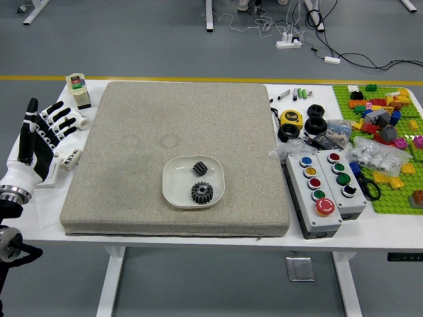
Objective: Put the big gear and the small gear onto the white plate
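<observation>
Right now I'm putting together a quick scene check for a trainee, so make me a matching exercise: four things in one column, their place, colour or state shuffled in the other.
1. Big gear
2. Small gear
3. Tape measure
4. Left hand

A. Open and holding nothing, left of the mat
B. On the white plate, farther from the table's near edge
C. Yellow, right of the mat
D. On the white plate, closer to the table's near edge

Right pairs: 1-D, 2-B, 3-C, 4-A
</observation>
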### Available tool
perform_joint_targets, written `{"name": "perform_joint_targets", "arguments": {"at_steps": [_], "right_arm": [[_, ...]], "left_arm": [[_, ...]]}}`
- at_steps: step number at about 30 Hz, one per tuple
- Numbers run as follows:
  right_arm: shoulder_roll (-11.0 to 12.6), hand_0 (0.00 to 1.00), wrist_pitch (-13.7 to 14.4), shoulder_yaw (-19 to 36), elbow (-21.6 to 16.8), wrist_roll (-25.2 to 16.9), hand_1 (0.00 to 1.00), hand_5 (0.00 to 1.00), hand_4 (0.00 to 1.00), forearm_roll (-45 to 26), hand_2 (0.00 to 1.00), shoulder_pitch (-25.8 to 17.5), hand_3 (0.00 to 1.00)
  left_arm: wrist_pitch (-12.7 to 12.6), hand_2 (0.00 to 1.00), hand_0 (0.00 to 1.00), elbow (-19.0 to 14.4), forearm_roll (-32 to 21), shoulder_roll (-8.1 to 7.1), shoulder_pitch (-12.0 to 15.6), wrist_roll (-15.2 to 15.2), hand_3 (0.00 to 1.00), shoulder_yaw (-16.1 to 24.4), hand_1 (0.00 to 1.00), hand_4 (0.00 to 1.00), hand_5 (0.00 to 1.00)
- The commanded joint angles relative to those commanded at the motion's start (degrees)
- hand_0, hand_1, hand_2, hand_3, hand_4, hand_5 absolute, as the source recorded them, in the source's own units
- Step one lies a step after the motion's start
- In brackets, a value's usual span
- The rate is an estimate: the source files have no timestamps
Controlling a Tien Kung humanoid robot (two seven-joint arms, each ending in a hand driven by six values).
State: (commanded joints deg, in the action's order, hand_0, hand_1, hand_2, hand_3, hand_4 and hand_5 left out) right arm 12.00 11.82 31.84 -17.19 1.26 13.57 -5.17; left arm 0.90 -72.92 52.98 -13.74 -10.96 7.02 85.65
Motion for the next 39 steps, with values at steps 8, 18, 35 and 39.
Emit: {"name": "perform_joint_targets", "arguments": {"at_steps": [8, 18, 35, 39], "right_arm": [[0.02, 0.774, -0.02, 0.13, -0.04, 0.02, 0.811, 0.807, 0.955, 0.1, 0.846, 0.09, 0.806], [-0.03, 0.773, 0.02, 0.17, -0.06, 0.03, 0.811, 0.808, 0.954, 0.09, 0.846, 0.08, 0.805], [-0.07, 0.773, 0.01, 0.18, -0.04, 0.02, 0.811, 0.808, 0.954, 0.0, 0.846, 0.18, 0.805], [-0.04, 0.773, 0.0, 0.16, -0.05, 0.0, 0.811, 0.808, 0.954, -0.09, 0.846, 0.22, 0.805]], "left_arm": [[-0.09, 0.869, 0.788, 0.0, 0.12, -0.11, -0.2, -0.16, 0.855, -0.18, 0.819, 0.964, 0.998], [-0.14, 0.872, 0.79, 0.08, 0.21, -0.19, -0.24, -0.37, 0.858, -0.4, 0.819, 0.967, 0.998], [-0.27, 0.875, 0.789, 0.36, 0.33, -0.34, -0.45, -0.47, 0.86, -0.46, 0.822, 0.971, 0.998], [-0.33, 0.875, 0.789, 0.5, 0.33, -0.38, -0.39, -0.48, 0.86, -0.3, 0.822, 0.971, 0.998]]}}
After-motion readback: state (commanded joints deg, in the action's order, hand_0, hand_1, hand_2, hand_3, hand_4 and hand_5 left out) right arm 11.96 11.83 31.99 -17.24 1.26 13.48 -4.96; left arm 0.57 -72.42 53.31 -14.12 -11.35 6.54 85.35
